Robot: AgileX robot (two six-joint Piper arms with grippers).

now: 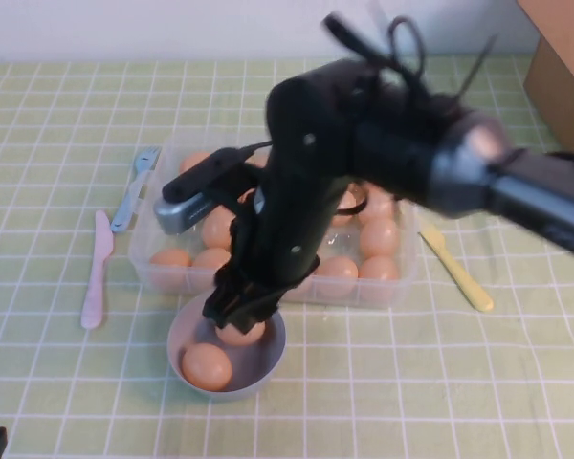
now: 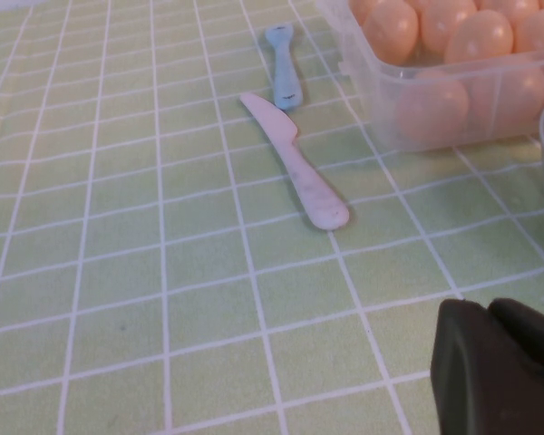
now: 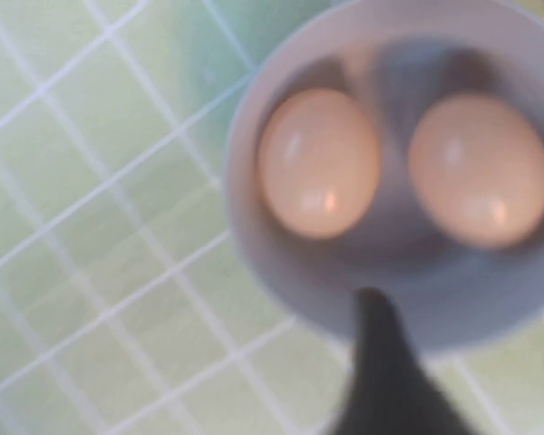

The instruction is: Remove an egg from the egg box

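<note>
Green checked cloth [image 1: 57,382] is covering the table, white wall behind. Right gripper [image 1: 241,308] is hanging over the bowl [image 1: 184,330], jaws apart, gripping nothing; two eggs are lying inside, one egg [image 1: 241,334] right beneath it, egg box [image 1: 145,251] just behind. Left gripper [image 2: 499,367] is sitting low near the table's front edge, jaws shut, holding nothing.

Directly beneath the right claw [image 1: 237,311]: a round blue-grey bowl [image 1: 268,368]. Well off to the claw's left: a pink knife [image 1: 96,273], lying flat, and a pale blue fork [image 1: 134,188] near its far tip, farther from the robot. Well off to the claw's right: a yellow knife [image 1: 456,270], flat and angled. Far beyond, to the right: a brown cardboard box [image 1: 560,67]. Under everything: a green checked cloth [image 1: 77,382].
</note>
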